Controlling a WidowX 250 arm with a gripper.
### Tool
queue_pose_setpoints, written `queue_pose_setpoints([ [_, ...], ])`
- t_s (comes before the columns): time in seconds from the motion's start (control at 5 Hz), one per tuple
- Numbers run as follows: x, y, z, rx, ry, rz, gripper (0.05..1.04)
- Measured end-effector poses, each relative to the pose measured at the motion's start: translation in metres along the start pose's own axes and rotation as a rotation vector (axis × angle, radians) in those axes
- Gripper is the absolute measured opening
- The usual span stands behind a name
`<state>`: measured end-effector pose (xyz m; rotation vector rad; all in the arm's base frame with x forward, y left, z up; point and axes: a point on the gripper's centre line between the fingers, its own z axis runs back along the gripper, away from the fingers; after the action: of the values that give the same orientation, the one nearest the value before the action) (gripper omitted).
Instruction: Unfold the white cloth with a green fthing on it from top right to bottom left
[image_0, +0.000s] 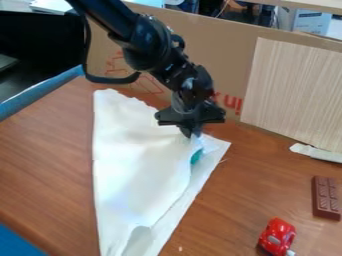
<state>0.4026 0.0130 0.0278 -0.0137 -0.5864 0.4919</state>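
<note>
The black gripper (190, 133) hangs over the upper right part of the white cloth (140, 155), with its fingers together on the cloth near its right-hand corner. The cloth is folded over into a long, roughly triangular shape, its layers running down to the bottom edge of the view. A small bit of a green thing (196, 156) peeks out at the fold just below the fingertips; the rest of it is hidden by cloth.
A red toy car (276, 235) is at the lower right, and a brown chocolate bar (326, 198) lies beyond it. Cardboard (214, 47) and a light wooden panel (294, 90) stand behind the table (40, 165). A white strip (316, 152) lies near the right edge.
</note>
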Motion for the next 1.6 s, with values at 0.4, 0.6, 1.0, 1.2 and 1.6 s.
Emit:
queue_pose_setpoints([
  [0.4, 0.016, 0.022, 0.022, -0.088, 0.043, 0.040, 0.054],
  [0.6, 0.021, 0.051, 0.024, -0.131, 0.073, 0.054, 0.054],
  [1.0, 0.027, 0.104, 0.023, -0.147, 0.054, 0.025, 0.053],
  [1.2, 0.025, 0.129, 0.022, -0.158, 0.057, 0.007, 0.053],
  [1.6, 0.027, 0.192, 0.028, -0.193, 0.082, 0.029, 0.053],
])
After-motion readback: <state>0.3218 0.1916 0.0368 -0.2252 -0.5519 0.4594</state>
